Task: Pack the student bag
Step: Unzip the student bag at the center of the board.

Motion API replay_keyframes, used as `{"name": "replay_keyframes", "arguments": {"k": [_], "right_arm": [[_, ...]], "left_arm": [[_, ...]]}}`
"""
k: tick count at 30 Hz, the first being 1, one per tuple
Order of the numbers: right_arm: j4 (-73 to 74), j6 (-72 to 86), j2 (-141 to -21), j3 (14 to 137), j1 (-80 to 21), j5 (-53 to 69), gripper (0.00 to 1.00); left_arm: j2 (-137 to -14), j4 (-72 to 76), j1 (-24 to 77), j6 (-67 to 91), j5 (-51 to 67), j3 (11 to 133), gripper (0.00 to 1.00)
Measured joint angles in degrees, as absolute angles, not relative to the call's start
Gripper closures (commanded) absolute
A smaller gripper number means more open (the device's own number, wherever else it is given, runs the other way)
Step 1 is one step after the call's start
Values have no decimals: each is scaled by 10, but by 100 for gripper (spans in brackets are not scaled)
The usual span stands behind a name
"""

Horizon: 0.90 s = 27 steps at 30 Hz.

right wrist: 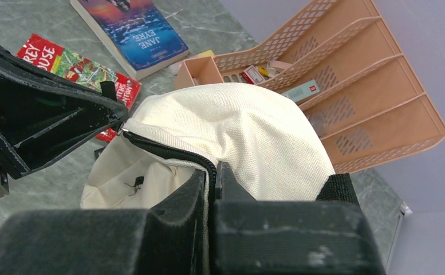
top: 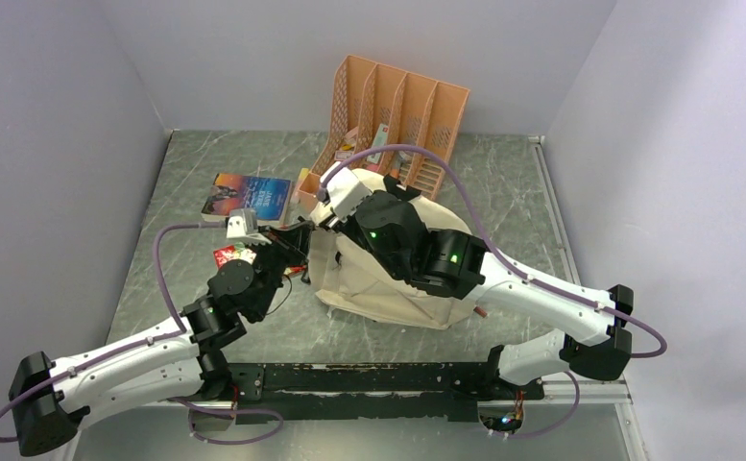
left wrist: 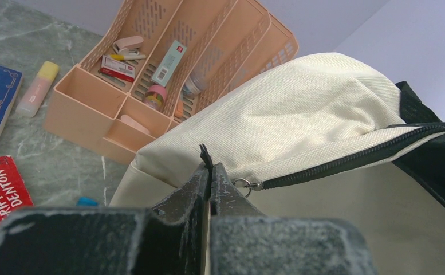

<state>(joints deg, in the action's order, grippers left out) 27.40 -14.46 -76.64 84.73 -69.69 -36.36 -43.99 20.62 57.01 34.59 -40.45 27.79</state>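
Roughly, the student bag lies left-to-right, zippered mouth facing left.

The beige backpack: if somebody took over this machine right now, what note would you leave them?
Left claw: shut on the zipper pull.
Right claw: shut on the backpack at its zipper edge.
Backpack partly unzipped.
Blue book and red booklet lie outside it; small items sit in the orange organizer.
Nothing visibly packed yet; opening wider and packing remain.

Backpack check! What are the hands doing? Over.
Left hand shut on zipper pull. Right hand shut on backpack rim. Books outside on table, none in the way.
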Motion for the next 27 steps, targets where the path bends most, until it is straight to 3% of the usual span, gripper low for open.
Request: {"name": "replay_keyframes", "arguments": {"k": [26, 27], "right_arm": [[288, -51, -713, 852, -683, -257, 100], [289, -50, -713, 852, -683, -253, 100]], "left_arm": [[-565, 279, 570, 302, -480, 256, 95], [-568, 283, 570, 302, -480, 256, 92]]}}
